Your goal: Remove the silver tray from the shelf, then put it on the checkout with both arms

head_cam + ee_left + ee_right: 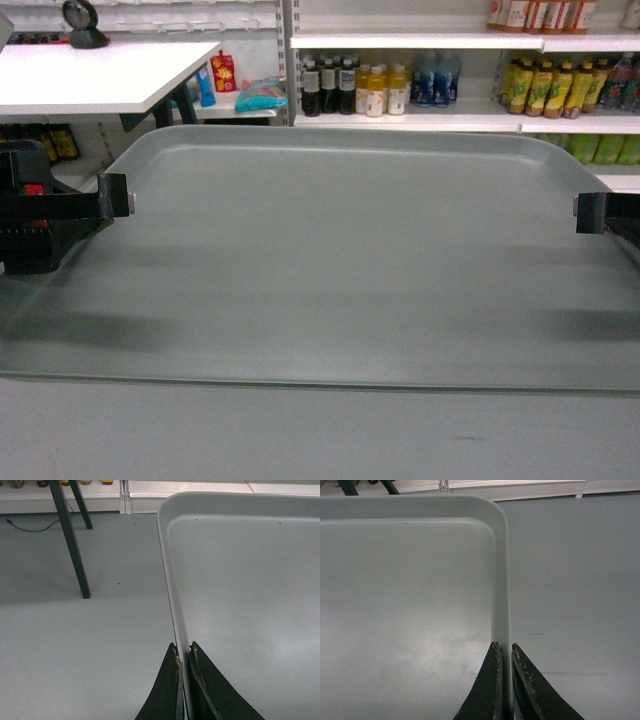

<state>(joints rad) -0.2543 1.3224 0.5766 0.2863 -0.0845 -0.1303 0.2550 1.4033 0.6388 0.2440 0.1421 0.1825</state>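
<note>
Grippers — left, right — on silver tray rims

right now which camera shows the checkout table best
The head view: the checkout table shows its white top and a black scanner at upper left. The left wrist view catches only its black legs; the right wrist view barely shows leg tips at the top edge.
</note>
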